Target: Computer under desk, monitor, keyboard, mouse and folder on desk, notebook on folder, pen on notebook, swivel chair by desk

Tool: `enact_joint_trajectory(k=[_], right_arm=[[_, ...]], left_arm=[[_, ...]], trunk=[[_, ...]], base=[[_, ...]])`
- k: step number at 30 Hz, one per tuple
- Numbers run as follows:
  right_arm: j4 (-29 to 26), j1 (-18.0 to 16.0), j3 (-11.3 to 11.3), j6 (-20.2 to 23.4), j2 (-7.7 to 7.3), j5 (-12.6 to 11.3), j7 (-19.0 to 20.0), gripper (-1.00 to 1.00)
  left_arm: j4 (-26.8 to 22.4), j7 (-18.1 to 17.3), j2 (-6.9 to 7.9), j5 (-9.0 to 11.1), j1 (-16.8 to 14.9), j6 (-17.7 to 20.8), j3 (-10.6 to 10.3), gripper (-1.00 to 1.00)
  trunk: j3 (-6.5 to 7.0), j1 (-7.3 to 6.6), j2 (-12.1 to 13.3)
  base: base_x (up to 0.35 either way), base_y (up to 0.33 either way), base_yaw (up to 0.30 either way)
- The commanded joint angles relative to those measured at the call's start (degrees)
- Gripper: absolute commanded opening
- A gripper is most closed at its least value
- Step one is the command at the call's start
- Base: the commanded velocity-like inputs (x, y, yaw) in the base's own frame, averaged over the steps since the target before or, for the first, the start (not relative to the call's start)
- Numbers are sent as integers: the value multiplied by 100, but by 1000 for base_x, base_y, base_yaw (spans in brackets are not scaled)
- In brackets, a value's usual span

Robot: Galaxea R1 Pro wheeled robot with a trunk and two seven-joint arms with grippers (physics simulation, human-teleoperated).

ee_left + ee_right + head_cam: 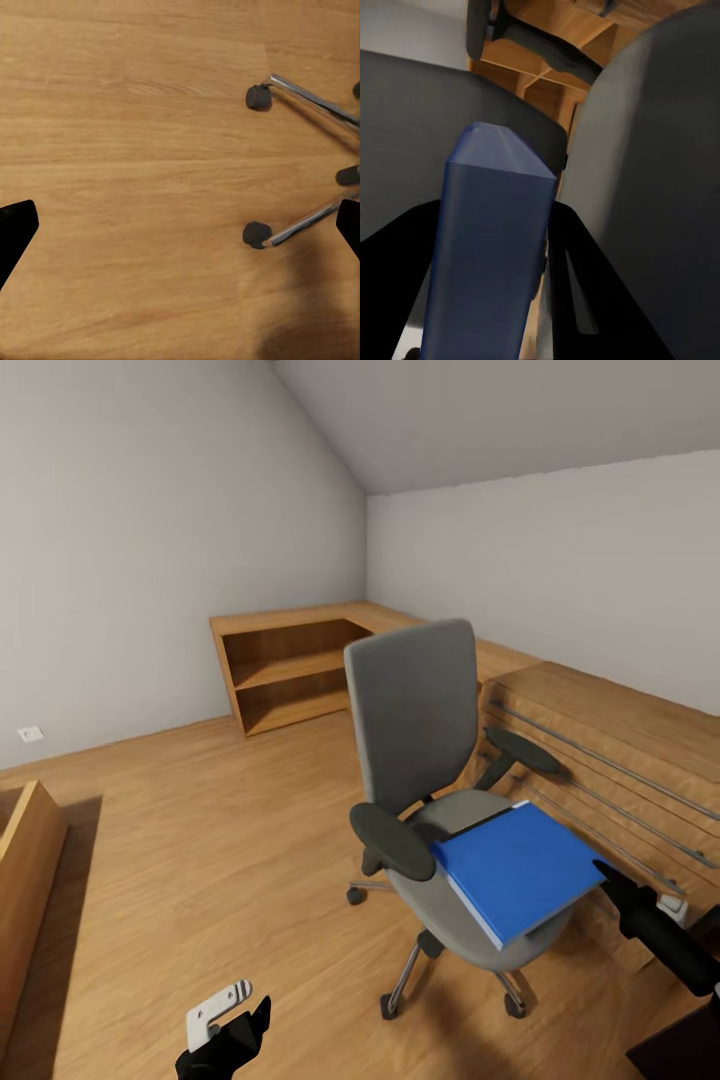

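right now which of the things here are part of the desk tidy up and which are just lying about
Part of the job:
- blue folder, held over the chair seat
- grey swivel chair, out on the wood floor
- right gripper, at the folder's edge

Just there:
- open wooden shelf unit by the far wall
- wooden dresser beside the chair
- wall socket

head: high, looking forward and down over swivel chair [440,780] | left wrist: straight down, near floor [135,150], shares chair castors | right wrist: very close along folder [487,247], shares chair seat
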Motion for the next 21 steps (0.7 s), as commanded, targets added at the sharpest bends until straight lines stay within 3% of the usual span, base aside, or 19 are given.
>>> enact_joint_trajectory(k=[1, 13, 21], right_arm=[[2, -4, -12, 34, 0, -12, 6, -100], [-1, -4, -24, -11, -8, -11, -41, -100], [-185, -4, -136, -323, 15, -17, -560, -100]], left_arm=[[-10, 40, 0, 49, 0, 13, -3, 100], [-10, 39, 0, 49, 0, 10, -4, 100], [-9, 39, 0, 52, 0, 13, -4, 100]], trunk=[[15, -23, 40], [230, -287, 521], [374, -462, 842]], base=[[0, 0, 0], [0, 0, 0], [-81, 0, 0]])
